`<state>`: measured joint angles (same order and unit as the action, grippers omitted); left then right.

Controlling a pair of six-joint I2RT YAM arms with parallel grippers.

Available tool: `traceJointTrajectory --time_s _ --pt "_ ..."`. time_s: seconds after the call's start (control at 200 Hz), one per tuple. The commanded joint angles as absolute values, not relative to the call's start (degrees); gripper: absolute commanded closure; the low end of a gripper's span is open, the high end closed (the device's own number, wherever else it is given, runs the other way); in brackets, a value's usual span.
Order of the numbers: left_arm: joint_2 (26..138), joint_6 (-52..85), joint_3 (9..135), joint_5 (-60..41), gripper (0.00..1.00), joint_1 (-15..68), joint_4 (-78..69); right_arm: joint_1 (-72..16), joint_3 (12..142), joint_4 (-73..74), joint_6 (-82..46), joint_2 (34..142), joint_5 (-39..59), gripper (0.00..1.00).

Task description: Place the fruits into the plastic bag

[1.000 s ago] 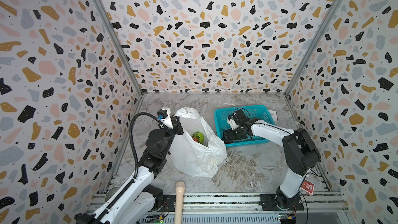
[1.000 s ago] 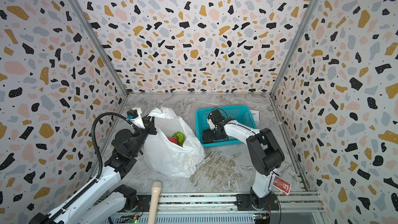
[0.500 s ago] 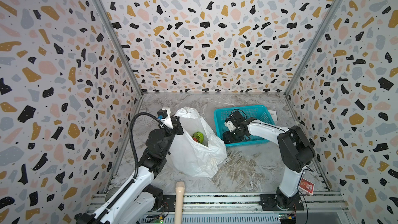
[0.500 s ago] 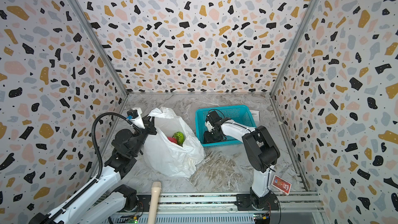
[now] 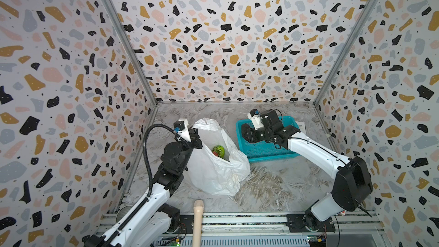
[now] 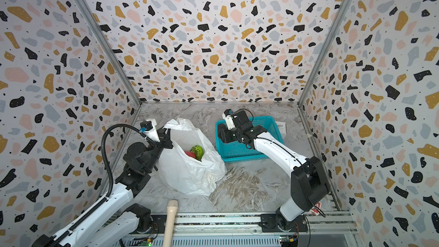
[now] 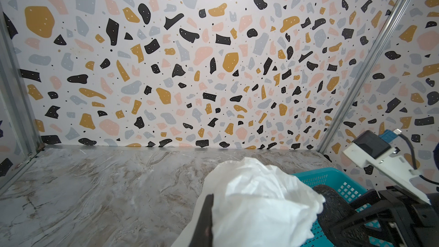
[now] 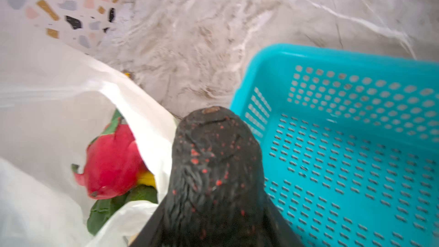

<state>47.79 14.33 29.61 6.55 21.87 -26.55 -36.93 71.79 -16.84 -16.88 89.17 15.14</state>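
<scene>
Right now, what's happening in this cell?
The left gripper is clamped on the upper edge of the white plastic bag, holding its mouth open. The right gripper grips a dark fruit at the end of the teal basket nearest the bag. A red dragon fruit and a green fruit already lie in the bag. The part of the basket in view holds no other fruit.
</scene>
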Motion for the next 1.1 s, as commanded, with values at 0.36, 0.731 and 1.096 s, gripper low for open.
traceJointTrajectory --time_s 0.36,0.731,1.096 --pt "46.48 14.68 29.27 6.68 1.0 21.65 -28.04 -53.29 82.3 -18.51 -4.69 99.81 24.76 0.41" --pt "46.39 14.44 29.22 6.94 1.0 21.62 -28.03 -55.97 84.56 -21.9 -2.37 99.6 13.27 0.03" --pt "47.0 14.5 28.69 6.68 1.0 21.67 -29.07 -53.65 81.88 -24.49 -0.51 92.06 3.63 0.01"
